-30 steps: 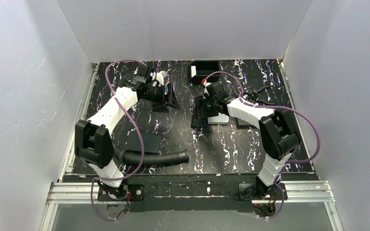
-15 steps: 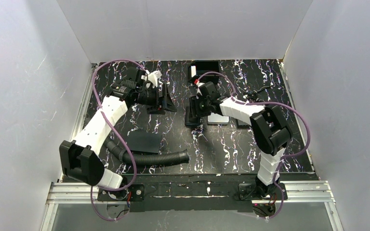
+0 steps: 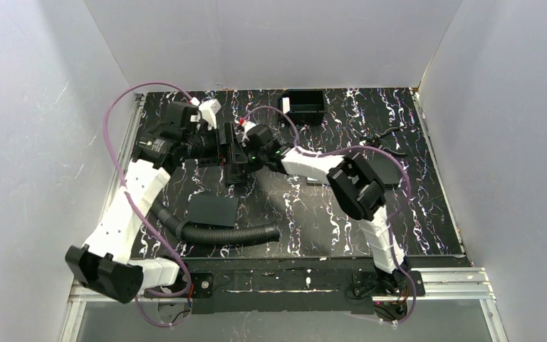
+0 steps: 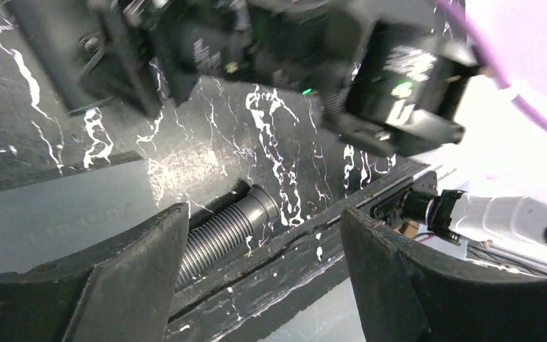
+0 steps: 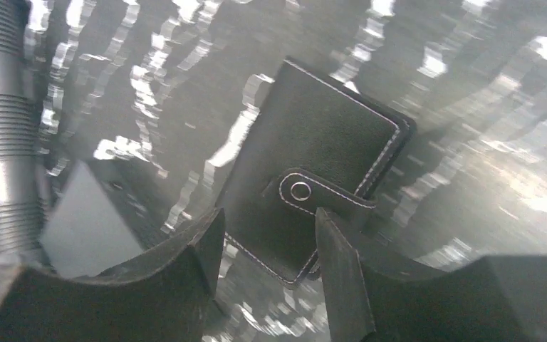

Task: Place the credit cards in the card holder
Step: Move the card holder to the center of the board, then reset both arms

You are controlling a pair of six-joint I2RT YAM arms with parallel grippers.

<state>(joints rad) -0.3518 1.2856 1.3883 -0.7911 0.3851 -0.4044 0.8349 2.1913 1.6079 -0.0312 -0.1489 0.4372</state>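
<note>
The card holder (image 5: 313, 149) is a closed black bifold wallet with white stitching and a snapped tab, lying flat on the marbled table. My right gripper (image 5: 269, 217) is open and touches it, moving it along to the left. In the top view my right gripper (image 3: 236, 167) reaches far to the left and covers the wallet. My left gripper (image 3: 226, 147) is open and empty right beside it, also seen in the left wrist view (image 4: 263, 214). No credit cards show clearly in any view.
A black corrugated hose (image 3: 221, 234) lies across the near left, with a flat black pad (image 3: 212, 209) beside it. A black box (image 3: 306, 103) stands at the back. A silver-grey case (image 3: 318, 181) is mostly hidden under my right forearm. The two grippers are crowded together.
</note>
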